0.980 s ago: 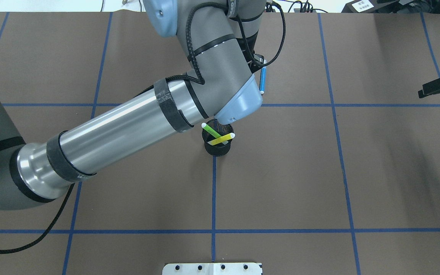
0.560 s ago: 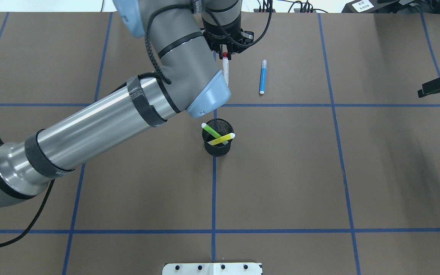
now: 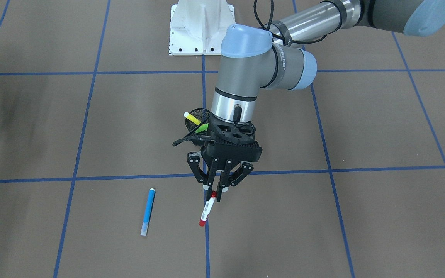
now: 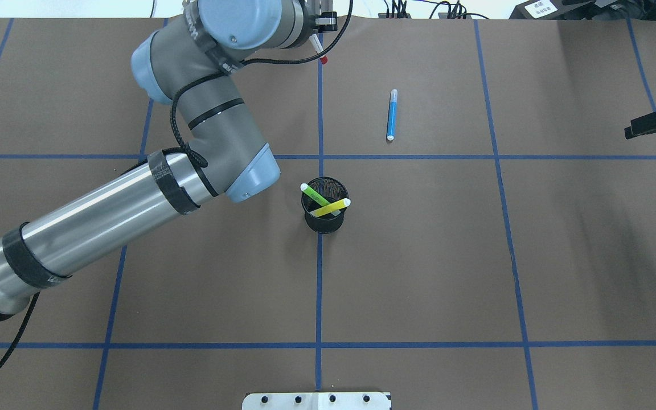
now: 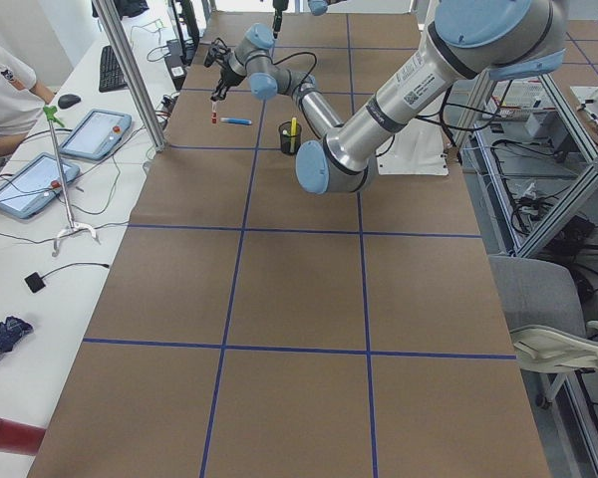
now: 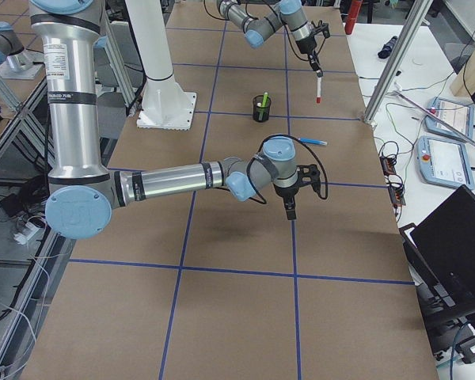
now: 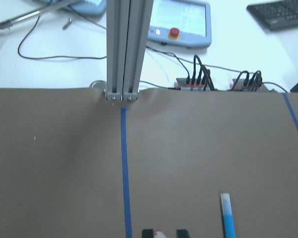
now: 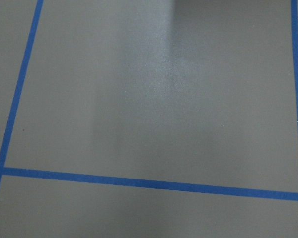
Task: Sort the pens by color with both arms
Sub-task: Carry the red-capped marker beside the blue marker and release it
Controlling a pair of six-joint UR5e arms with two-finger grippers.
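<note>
Carrying step in hand: left claw [image 3: 214, 189] pinches the red marker [image 3: 207, 209], which hangs above the worktop [image 3: 323, 231] near the lying blue pen [image 3: 148, 210]. Next, judged: set it down apart from blue. Right claw [image 4: 650, 128] state: empty; whether open or closed, cannot tell.

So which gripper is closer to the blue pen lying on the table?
Left. The left gripper, holding the red marker, hangs just beside the blue pen; the right gripper is far away on the pen's other side.
</note>
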